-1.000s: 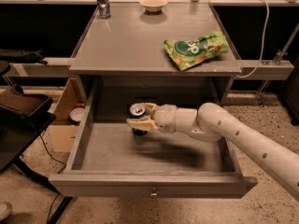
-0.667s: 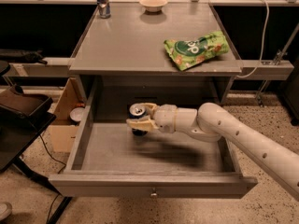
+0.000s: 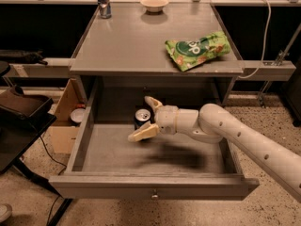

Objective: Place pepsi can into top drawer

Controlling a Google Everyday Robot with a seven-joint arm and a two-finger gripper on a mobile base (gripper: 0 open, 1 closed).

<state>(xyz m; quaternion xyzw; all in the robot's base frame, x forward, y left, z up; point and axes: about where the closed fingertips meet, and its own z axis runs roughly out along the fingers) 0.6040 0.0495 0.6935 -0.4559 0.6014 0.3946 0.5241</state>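
Nearest, the front panel of the top drawer (image 3: 94, 192), pulled well out, with a small round knob (image 3: 152, 196) at its centre. Holds, on its grey floor toward the back and left of middle, the pepsi can (image 3: 142, 118), standing upright, silver top showing. Reaching in over the drawer's right side, a white arm (image 3: 244, 135) ending in the gripper (image 3: 139, 118) right at the can. Jaws spread wide and holding nothing: one cream finger (image 3: 152, 102) behind the can, the other finger (image 3: 142, 133) in front of it, contact with either impossible to tell. Left of the drawer, on the floor, an open cardboard box (image 3: 63, 126) with something round and pale inside, not identifiable. Above the drawer, the grey tabletop (image 3: 122, 46): over the drawer's right part, a green snack bag (image 3: 197, 50) lying flat; further back, a pale bowl (image 3: 154, 3) and, left of it, a taller blue-and-silver can (image 3: 103, 1), upright at the far edge.
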